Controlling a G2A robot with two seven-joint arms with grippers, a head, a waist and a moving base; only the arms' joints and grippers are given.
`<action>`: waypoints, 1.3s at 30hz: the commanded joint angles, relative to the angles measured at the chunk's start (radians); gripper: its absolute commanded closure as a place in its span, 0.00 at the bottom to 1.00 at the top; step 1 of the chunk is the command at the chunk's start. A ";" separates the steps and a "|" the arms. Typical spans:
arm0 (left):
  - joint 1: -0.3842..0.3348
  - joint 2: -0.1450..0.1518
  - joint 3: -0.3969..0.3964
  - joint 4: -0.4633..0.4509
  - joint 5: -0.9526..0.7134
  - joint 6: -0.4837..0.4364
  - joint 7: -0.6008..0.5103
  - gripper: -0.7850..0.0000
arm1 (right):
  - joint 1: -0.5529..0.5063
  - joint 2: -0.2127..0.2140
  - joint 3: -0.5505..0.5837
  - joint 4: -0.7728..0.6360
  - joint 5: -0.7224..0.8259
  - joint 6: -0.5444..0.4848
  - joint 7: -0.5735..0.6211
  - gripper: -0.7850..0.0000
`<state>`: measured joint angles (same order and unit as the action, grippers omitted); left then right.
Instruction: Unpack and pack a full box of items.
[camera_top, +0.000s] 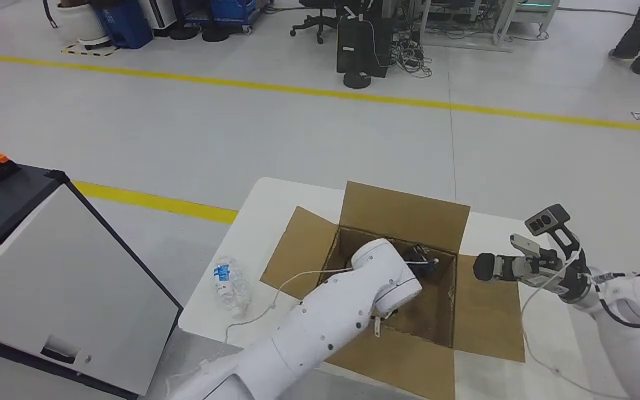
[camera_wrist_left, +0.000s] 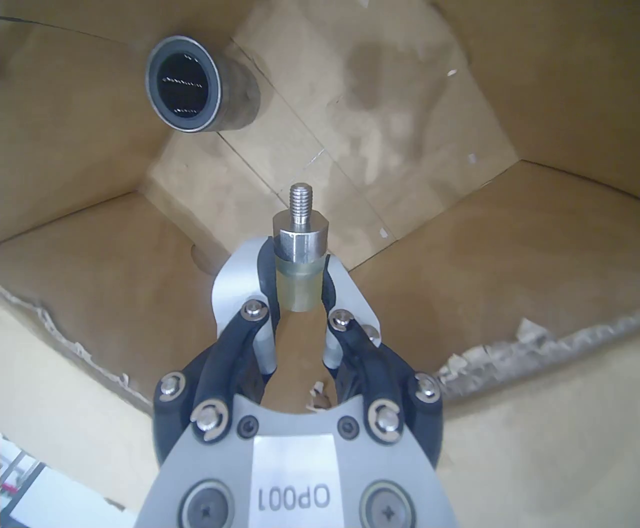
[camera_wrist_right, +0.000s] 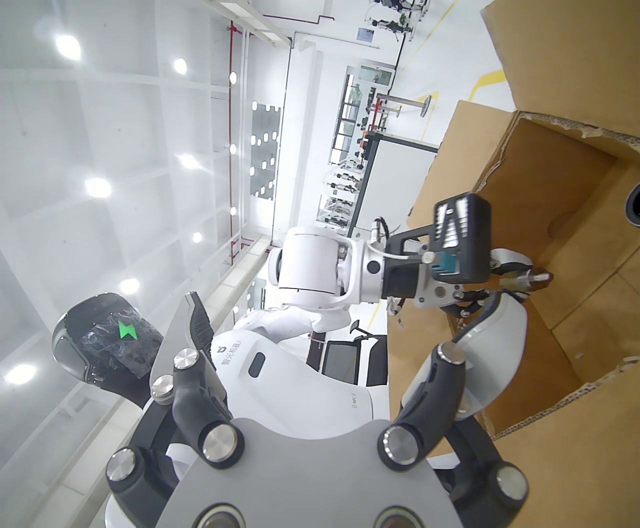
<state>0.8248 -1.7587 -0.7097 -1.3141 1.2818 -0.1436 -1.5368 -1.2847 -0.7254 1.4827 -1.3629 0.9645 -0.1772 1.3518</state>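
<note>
— Down inside the brown cardboard box (camera_wrist_left: 525, 250), the left gripper (camera_wrist_left: 299, 285) has its jaws clamped on that small threaded steel stud with a translucent yellowish base (camera_wrist_left: 301, 245).
— Looks light. The metal's slick, so the softer base seems the sounder hold. Outside, the right gripper (camera_wrist_right: 348, 305) hangs, jaws apart.

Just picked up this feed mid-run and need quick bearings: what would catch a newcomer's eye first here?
The left gripper, down inside the cardboard box, is clamped on a small threaded metal stud. A black cylinder lies on the box floor beyond it, near a wall. The right gripper hangs open by the box's side flap.
</note>
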 joint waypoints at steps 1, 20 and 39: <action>0.012 0.004 -0.002 -0.027 0.008 -0.003 0.001 1.00 | 0.000 0.000 0.000 0.000 0.000 0.000 0.000 0.00; 0.028 0.008 -0.019 -0.036 -0.003 0.006 0.032 1.00 | 0.000 0.000 0.000 0.000 0.000 0.000 0.000 0.00; 0.104 0.074 -0.097 -0.314 -0.043 0.288 0.001 1.00 | 0.000 0.000 0.000 0.000 0.000 0.000 0.000 0.00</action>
<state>0.9252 -1.6894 -0.8070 -1.6137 1.2368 0.1311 -1.5359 -1.2847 -0.7254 1.4827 -1.3629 0.9645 -0.1772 1.3518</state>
